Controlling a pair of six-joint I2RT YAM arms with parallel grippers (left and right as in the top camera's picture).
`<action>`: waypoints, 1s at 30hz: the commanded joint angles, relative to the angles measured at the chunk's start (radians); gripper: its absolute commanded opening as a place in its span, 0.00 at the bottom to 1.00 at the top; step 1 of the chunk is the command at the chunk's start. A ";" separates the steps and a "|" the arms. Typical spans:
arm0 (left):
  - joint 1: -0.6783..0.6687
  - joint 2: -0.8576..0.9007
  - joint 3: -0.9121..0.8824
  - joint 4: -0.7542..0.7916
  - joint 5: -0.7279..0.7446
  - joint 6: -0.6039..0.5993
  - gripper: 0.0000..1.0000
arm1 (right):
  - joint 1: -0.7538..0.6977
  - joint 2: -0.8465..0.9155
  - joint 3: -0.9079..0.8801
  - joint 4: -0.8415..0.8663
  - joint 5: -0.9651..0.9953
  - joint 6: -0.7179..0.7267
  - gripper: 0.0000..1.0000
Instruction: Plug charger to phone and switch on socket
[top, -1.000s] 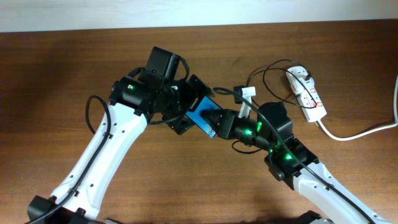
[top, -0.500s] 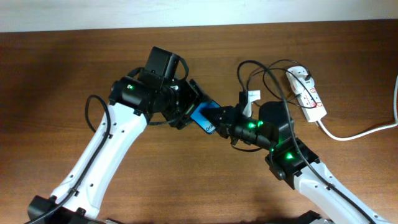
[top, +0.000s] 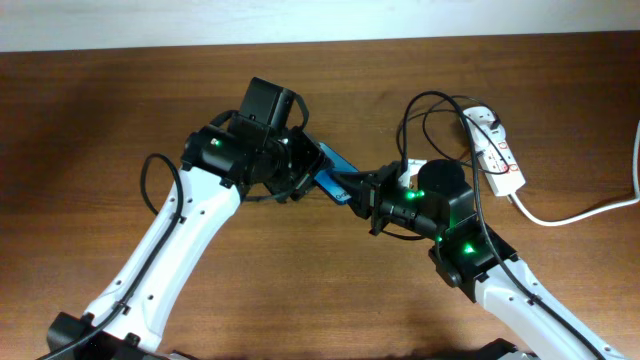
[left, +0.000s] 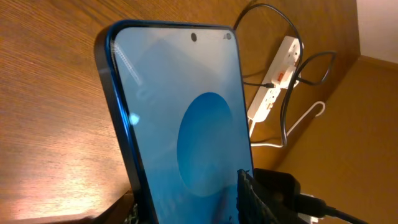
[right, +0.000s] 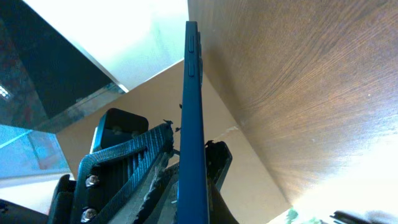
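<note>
1. Over mid-surface (top: 100, 120), the right claw (top: 308, 172) is clenched on the phone (top: 333, 178), holding it tilted clear of the wood, screen glowing blue.
2. Right claw (top: 362, 196) sits just at the phone's 4 o'clock end; it is clenched.
3. Socket (top: 494, 150) lies well apart at 3 o'clock, with the charger (left: 283, 115) looping beside it toward the right claw.
</note>
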 joint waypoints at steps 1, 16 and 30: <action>-0.011 -0.004 0.024 0.066 -0.001 -0.008 0.27 | 0.029 -0.003 -0.003 -0.018 -0.210 0.038 0.04; -0.011 -0.004 0.024 0.188 0.008 -0.133 0.56 | 0.029 -0.002 -0.003 0.121 -0.315 0.082 0.04; 0.446 -0.026 0.024 -0.170 0.255 0.676 0.99 | 0.028 -0.002 -0.004 -0.264 0.012 -0.533 0.04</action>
